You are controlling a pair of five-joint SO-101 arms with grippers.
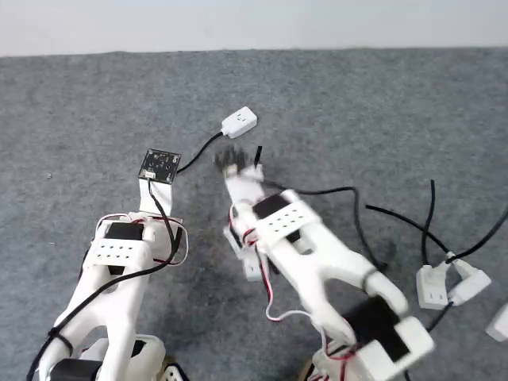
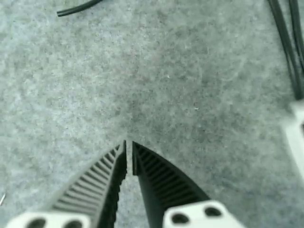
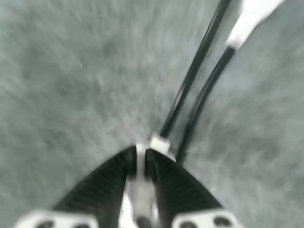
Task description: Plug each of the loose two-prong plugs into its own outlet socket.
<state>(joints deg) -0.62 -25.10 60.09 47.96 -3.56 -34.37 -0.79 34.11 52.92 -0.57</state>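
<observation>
My right gripper (image 3: 141,154) is shut on a white plug (image 3: 140,187), whose black cable (image 3: 190,80) runs away from the fingertips. In the high view this gripper (image 1: 230,163) sits right at a white outlet socket (image 1: 239,121) on the grey carpet, and the right wrist view has that socket (image 3: 251,16) at the fingertips, against the plug. My left gripper (image 2: 128,145) is shut on nothing, hovering over bare carpet. The left arm (image 1: 119,254) stands to the left of the right arm.
More white plug and socket pieces (image 1: 432,286) (image 1: 472,282) lie at the right with black cables (image 1: 397,218) trailing across the carpet. Another white piece (image 1: 500,321) sits at the right edge. Black cables (image 2: 285,42) and a white part (image 2: 297,128) border the left wrist view.
</observation>
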